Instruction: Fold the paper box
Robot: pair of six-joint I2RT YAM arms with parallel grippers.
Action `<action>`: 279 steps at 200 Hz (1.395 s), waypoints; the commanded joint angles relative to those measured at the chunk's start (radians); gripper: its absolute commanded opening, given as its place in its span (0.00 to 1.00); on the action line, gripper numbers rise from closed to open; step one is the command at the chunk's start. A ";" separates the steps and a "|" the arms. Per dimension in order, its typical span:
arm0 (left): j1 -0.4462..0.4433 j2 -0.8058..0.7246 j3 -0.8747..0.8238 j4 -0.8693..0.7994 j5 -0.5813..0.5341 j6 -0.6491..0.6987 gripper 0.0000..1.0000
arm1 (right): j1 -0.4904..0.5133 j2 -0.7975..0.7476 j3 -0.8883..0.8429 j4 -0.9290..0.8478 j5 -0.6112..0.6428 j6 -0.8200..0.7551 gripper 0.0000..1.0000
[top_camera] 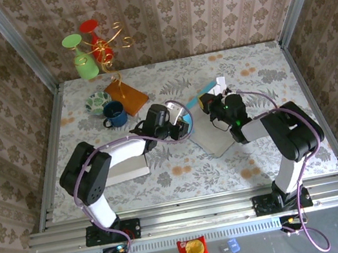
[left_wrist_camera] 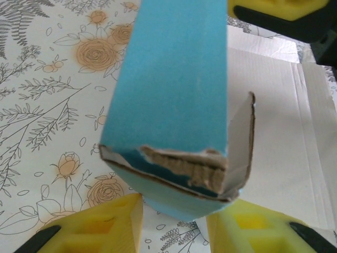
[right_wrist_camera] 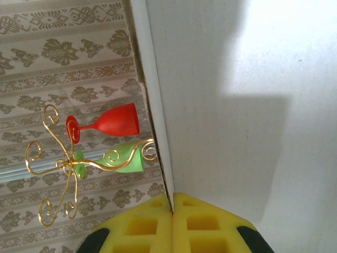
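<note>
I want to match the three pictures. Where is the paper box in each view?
Top external: paper box at table centre, between both arms.
Left wrist: its blue flap in the middle, torn corner by the yellow fingers.
Right wrist: its white panel on the right half.
Shared landmark: red glass, upper left in top external, left in right wrist.

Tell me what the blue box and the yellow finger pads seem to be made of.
The paper box looks like thin cardboard, matte blue outside and white inside; its torn edge shows brown, wavy layers, likely corrugated. The left gripper's pads look like matte foam or rubber, with molded square recesses; which is unclear.
</note>
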 commanded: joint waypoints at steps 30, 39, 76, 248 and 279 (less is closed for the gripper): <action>-0.018 0.018 -0.025 0.058 -0.086 -0.060 0.36 | 0.026 0.060 -0.050 0.134 0.055 -0.016 0.00; -0.021 0.020 -0.025 0.058 -0.093 -0.065 0.36 | 0.029 0.064 -0.055 0.143 0.065 -0.019 0.00; -0.038 0.031 -0.017 0.049 -0.154 -0.087 0.33 | 0.043 0.063 -0.061 0.137 0.082 -0.014 0.00; -0.157 0.119 0.104 -0.070 -0.525 -0.206 0.22 | 0.099 0.054 -0.091 0.158 0.167 -0.017 0.00; -0.173 0.156 0.163 -0.134 -0.624 -0.243 0.16 | 0.103 0.046 -0.095 0.157 0.170 -0.009 0.00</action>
